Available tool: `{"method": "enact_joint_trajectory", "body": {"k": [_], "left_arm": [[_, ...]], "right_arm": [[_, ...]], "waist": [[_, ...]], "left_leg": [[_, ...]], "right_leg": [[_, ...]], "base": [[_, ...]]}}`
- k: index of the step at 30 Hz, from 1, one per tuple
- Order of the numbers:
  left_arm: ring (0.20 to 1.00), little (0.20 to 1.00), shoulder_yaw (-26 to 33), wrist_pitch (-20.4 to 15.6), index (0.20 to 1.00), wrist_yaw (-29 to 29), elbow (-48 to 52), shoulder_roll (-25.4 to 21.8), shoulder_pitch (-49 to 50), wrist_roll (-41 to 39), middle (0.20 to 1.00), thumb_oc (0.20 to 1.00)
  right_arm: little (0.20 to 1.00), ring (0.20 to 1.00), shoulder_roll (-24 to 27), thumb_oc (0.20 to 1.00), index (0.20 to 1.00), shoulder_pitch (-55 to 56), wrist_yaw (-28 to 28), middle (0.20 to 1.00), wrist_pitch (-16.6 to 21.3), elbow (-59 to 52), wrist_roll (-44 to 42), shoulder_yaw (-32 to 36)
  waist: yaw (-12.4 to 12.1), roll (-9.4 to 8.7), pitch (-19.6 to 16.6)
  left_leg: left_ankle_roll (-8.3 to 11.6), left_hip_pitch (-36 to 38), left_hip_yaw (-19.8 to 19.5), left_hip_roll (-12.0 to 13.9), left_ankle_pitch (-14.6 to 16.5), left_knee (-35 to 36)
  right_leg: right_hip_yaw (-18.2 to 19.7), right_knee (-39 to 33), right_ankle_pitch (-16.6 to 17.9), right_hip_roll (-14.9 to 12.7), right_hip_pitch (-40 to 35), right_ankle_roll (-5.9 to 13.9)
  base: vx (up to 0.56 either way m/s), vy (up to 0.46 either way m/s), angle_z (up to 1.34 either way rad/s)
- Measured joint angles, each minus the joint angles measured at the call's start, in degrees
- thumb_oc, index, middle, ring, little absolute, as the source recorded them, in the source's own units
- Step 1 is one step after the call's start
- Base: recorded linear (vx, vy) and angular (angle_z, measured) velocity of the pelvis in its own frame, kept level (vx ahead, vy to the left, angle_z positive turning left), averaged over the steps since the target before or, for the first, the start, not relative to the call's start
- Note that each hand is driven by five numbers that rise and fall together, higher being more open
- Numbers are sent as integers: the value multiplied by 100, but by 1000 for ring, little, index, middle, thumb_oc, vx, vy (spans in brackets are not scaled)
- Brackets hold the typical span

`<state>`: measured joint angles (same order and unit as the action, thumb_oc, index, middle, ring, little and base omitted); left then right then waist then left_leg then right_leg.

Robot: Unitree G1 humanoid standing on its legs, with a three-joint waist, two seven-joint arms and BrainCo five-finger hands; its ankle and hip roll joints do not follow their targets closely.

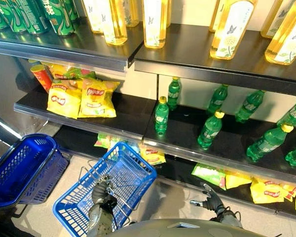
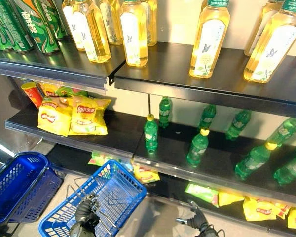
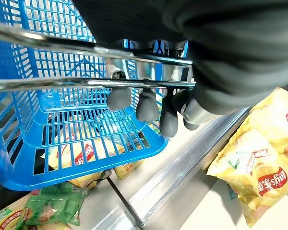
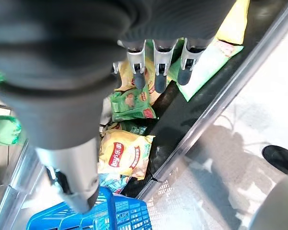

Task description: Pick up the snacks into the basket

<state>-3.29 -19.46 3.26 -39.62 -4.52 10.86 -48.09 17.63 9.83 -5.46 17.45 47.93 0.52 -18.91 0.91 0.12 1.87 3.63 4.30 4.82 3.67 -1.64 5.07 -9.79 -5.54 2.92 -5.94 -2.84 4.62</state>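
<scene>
- My left robot hand has its fingers curled around the wire handles of the blue basket, so it is holding the basket by them.
- I see that basket tilted, low in front of the shelves, its far rim near the bottom shelf. I can't make out anything lying inside it.
- My right robot hand hangs free in front of the bottom shelf, fingers straight and relaxed, holding nothing.
- Past those fingers, on the bottom shelf, lie the snacks: a green bag, a yellow chip bag and a pale green bag.
- From the head camera I see more yellow bags along the bottom shelf to my right, and a few bags just behind the basket's far rim.
- A second blue basket stands on the floor to my left, apart from the first.
- The middle shelf carries yellow chip bags on the left and green bottles on the right.
- The top shelf holds green cans and bottles of yellow drink.
</scene>
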Motion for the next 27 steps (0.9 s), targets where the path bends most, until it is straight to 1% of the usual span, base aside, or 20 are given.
{"method": "enact_joint_trajectory", "body": {"k": [5, 6, 7, 12, 17, 18, 19, 20, 21, 22, 23, 25, 26, 27], "left_arm": [[200, 200, 2, -3, 200, -54, 0, -17, 1, -1, 200, 200], [200, 200, 5, -4, 200, -73, 0, -20, 6, -2, 200, 200], [200, 200, 6, -3, 200, -81, -1, -21, 7, -2, 200, 200], [200, 200, 7, -4, 200, -117, 0, -22, 8, -2, 200, 200], [200, 200, 4, -5, 200, -122, 0, -27, -2, -1, 200, 200], [200, 200, -11, -12, 200, -121, 7, -67, -82, -1, 200, 200], [200, 200, -19, -24, 200, -135, 36, -93, -210, -2, 200, 200], [200, 200, -17, -51, 200, -138, 56, -115, -308, -1, 200, 200], [200, 200, 6, -80, 200, -147, 65, -146, -464, -6, 200, 200], [200, 200, 0, -82, 200, -148, 78, -167, -502, -6, 200, 200], [200, 200, -2, -96, 200, -158, 145, -202, -585, -11, 200, 200], [200, 200, -3, -119, 200, -172, 254, -277, -749, -58, 200, 200], [200, 200, 7, -119, 200, -167, 250, -312, -834, -139, 200, 200], [200, 200, 5, -124, 200, -167, 272, -328, -838, -181, 200, 200]], "right_arm": [[1000, 1000, 179, 1000, 1000, 268, 203, 1000, 99, -640, -13, 8], [1000, 1000, 201, 1000, 1000, 280, 247, 1000, 142, -743, -14, 8], [1000, 1000, 212, 1000, 1000, 283, 264, 1000, 142, -809, -15, 8], [1000, 1000, 360, 1000, 1000, 416, 408, 1000, 225, -1248, -16, 21], [1000, 1000, 378, 1000, 1000, 540, 497, 1000, 260, -1269, -25, 24], [1000, 1000, 352, 1000, 1000, 463, 493, 1000, 268, -1124, -25, 11], [1000, 1000, 400, 1000, 1000, 307, 492, 1000, 268, -1105, -27, 2], [1000, 1000, 419, 1000, 1000, 248, 491, 1000, 265, -1081, -28, 4], [1000, 1000, 465, 1000, 1000, 77, 488, 1000, 261, -1094, -70, 13], [1000, 1000, 478, 1000, 1000, 74, 487, 1000, 261, -1113, -88, 15], [1000, 1000, 509, 1000, 1000, -14, 488, 1000, 264, -1180, -138, 14], [1000, 1000, 565, 1000, 1000, -47, 491, 1000, 267, -1241, -196, 20], [1000, 1000, 579, 1000, 1000, -106, 490, 1000, 267, -1260, -232, 24], [1000, 1000, 584, 1000, 1000, -131, 489, 1000, 267, -1295, -242, 25]], "waist": [[28, -28, 21], [114, -41, 27], [132, -41, 29], [139, -39, 31], [146, -50, 69], [155, -90, 153], [135, -89, 325], [145, -104, 425], [148, -133, 609], [163, -158, 671], [159, -208, 828], [198, -296, 1022], [234, -307, 1131], [241, -304, 1176]], "left_leg": [[0, 0, 10, 0, 0, 0], [0, 2, 11, 1, 0, 1], [0, 1, 11, -1, 0, 1], [-3, 40, 115, 4, 3, 0], [-7, 92, 135, 2, 6, -2], [-25, -127, 136, -7, 34, -280], [-28, -340, 130, -35, 136, -520], [-40, -489, 128, -41, 170, -670], [-72, -757, 126, -72, 179, -836], [-87, -855, 124, -55, 196, -933], [-104, -1138, 114, -111, 253, -1270], [-155, -1708, 56, -110, 557, -1966], [-143, -1959, 55, -90, 672, -2304], [-141, -2073, 50, -75, 717, -2452]], "right_leg": [[16, 0, 1, 1, 5, 1], [16, 0, 1, 3, 1, 1], [18, 0, 1, 3, 2, 1], [108, 0, 15, 8, 6, 1], [123, 57, 15, -2, -8, 11], [128, 398, -46, -58, 258, -14], [123, 710, -133, -62, 514, -9], [117, 940, -202, -118, 684, -19], [120, 1254, -286, -173, 1006, 26], [113, 1409, -347, -214, 1126, 16], [113, 1821, -474, -293, 1420, 33], [75, 2577, -801, -460, 1961, -11], [64, 2884, -916, -508, 2179, -64], [65, 3011, -939, -518, 2281, -46]], "base": [[0, 0, 0], [0, 0, 0], [0, 0, 0], [23, 5, -8], [-153, 13, -4], [-200, 8, -9], [-276, 1, -10], [-144, -12, -4], [-225, -12, 3], [-199, -6, 14], [-183, -12, 18], [-148, -19, 29], [-117, -12, 22], [-164, -22, 11]]}}
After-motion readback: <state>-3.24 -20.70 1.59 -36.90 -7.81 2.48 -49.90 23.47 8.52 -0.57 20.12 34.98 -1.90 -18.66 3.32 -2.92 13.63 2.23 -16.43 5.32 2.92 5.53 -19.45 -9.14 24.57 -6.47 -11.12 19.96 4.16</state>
